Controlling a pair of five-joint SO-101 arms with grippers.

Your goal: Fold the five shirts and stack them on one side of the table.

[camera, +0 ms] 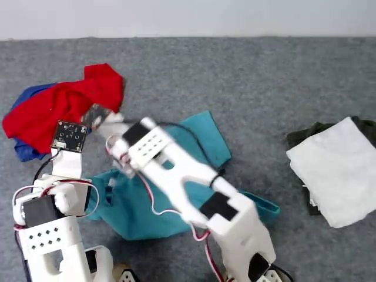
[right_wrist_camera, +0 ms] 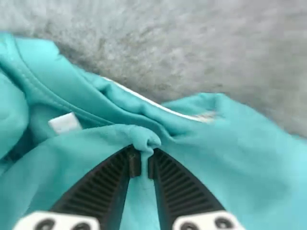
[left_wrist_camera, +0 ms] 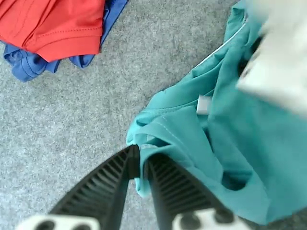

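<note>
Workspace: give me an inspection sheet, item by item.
Surface: grey, felt-like table.
Job's things: teal shirt crumpled mid-table; red shirt heaped on blue shirt at one side; white shirt folded on dark shirt at the other.
Clutter: nothing seen.
Grippers: left gripper shut on the teal shirt's edge; right gripper shut on a fold of it.
Cables: wires looped over the teal shirt.
Surroundings: pale wall behind the table.

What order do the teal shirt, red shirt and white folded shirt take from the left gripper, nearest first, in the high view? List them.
1. teal shirt, centre, pinched in the left gripper.
2. red shirt, left pile.
3. white folded shirt, right edge.
</note>
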